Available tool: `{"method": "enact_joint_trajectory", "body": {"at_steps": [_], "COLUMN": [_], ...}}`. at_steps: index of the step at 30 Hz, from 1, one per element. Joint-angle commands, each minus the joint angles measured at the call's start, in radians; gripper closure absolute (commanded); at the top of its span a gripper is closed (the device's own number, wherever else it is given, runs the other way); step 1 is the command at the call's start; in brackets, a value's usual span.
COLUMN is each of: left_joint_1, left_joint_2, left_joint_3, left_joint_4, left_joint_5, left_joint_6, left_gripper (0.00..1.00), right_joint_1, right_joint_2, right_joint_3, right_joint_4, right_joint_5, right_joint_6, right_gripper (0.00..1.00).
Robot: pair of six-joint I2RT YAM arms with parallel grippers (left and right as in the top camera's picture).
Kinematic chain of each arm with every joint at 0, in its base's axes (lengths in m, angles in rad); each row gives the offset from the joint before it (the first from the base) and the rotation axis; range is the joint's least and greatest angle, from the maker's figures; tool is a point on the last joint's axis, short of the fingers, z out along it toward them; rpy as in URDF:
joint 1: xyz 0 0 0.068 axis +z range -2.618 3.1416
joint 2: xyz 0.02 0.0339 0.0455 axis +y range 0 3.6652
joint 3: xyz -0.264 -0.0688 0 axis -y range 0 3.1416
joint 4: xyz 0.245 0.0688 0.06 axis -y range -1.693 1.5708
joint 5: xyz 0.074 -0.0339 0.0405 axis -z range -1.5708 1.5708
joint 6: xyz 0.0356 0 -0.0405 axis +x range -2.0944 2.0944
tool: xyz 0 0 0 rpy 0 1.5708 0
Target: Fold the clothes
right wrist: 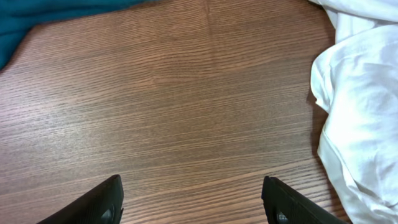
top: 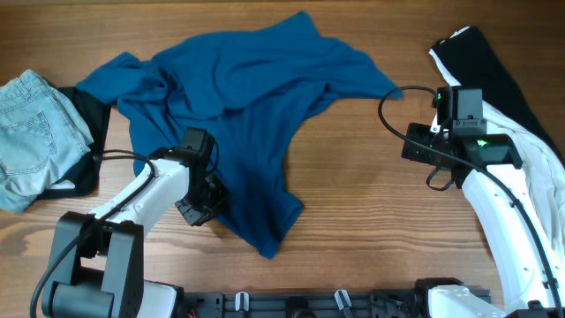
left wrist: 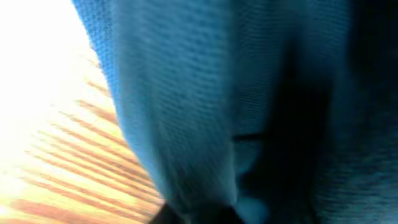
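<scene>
Left end effector (top: 201, 205) clamped shut on lower-left edge of blue shirt (top: 256, 97); wrist view shows mostly blue cloth. Right end effector (right wrist: 191, 183) open, empty, over bare desk (top: 371, 221) between shirt and white garment (top: 540, 163). Shirt lies mid-desk, spread but rumpled, no fold made. Far left: jeans (top: 31, 124) bunched, touching black piece (top: 93, 132). Far right: second black piece (top: 481, 62) beside white one. My judgement: task barely begun, every piece left. Desk brown wood-grain, flat. Room beyond not visible.
</scene>
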Motion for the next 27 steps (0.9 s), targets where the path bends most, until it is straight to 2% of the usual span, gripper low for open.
{"method": "enact_joint_trajectory", "body": {"at_steps": [1, 6, 9, 10, 12, 13, 14, 15, 18, 20, 22, 27], "left_joint_1": [0.021, 0.189, 0.325, 0.373, 0.425, 0.444, 0.464, 0.471, 0.466, 0.467, 0.467, 0.467], "left_joint_2": [-0.008, -0.111, -0.197, -0.231, -0.269, -0.279, -0.284, -0.284, -0.283, -0.283, -0.283, -0.283], "left_joint_3": [0.003, 0.179, 0.273, 0.285, 0.286, 0.286, 0.286, 0.286, 0.285, 0.285, 0.285, 0.285], "left_joint_4": [-0.078, -0.359, -0.424, -0.426, -0.429, -0.432, -0.436, -0.439, -0.439, -0.438, -0.438, -0.434], "left_joint_5": [-0.012, -0.153, -0.174, -0.164, -0.161, -0.159, -0.159, -0.158, -0.158, -0.153, -0.151, -0.151], "left_joint_6": [0.035, 0.162, 0.251, 0.259, 0.262, 0.270, 0.276, 0.276, 0.282, 0.282, 0.282, 0.282], "left_gripper": [0.96, 0.96, 0.96, 0.96, 0.96, 0.96, 0.96, 0.96, 0.96, 0.96, 0.96, 0.96], "right_joint_1": [-0.003, -0.003, -0.003, -0.003, -0.002, -0.003, -0.003, -0.003, -0.028, -0.063, -0.116, -0.268], "right_joint_2": [0.013, 0.033, 0.074, 0.098, 0.143, 0.169, 0.198, 0.225, 0.293, 0.318, 0.338, 0.394], "right_joint_3": [0.013, 0.013, 0.013, 0.013, 0.013, 0.013, 0.013, 0.013, 0.013, 0.013, 0.013, 0.013], "right_joint_4": [-0.011, 0.002, 0.017, 0.033, 0.077, 0.096, 0.117, 0.139, 0.224, 0.248, 0.259, 0.298], "right_joint_5": [0.004, -0.103, -0.109, -0.139, -0.234, -0.271, -0.279, -0.252, -0.146, -0.114, -0.099, -0.148], "right_joint_6": [0.003, -0.094, -0.066, -0.064, -0.088, -0.092, -0.076, -0.029, 0.066, 0.077, 0.103, 0.056], "right_gripper": [0.27, 0.22, 0.22, 0.25, 0.38, 0.55, 0.81, 0.85, 0.84, 0.88, 0.96, 0.96]}}
